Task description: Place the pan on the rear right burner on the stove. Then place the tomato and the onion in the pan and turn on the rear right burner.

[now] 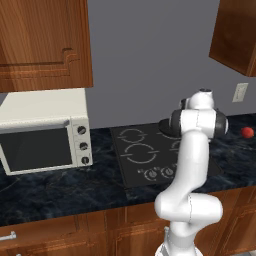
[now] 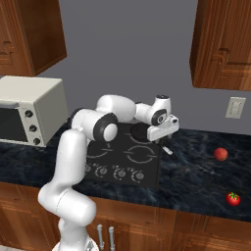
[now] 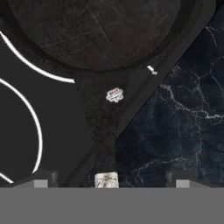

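Observation:
The black pan [image 3: 96, 30] lies on the rear right part of the stove [image 3: 57, 113], and a pale arc of the ring marking curves along its side. Its short dark handle [image 3: 103, 127] runs out over the stove's edge toward the hand. My gripper [image 3: 109, 183] hovers just above the handle's end, open, with one fingertip on each side and not touching it. In the right base view the gripper [image 2: 165, 143] hangs over the stove's right edge beside the pan [image 2: 139, 131]. The onion [image 2: 220, 154] and the tomato [image 2: 233, 198] rest on the dark counter to the right.
A white microwave [image 1: 42, 132] stands on the counter left of the stove [image 1: 131, 170]. Four knobs [image 2: 120, 173] line the stove's front. Wooden cabinets hang above on both sides. A wall outlet [image 2: 236, 107] sits at the right. Dark marble counter [image 3: 175, 131] borders the stove.

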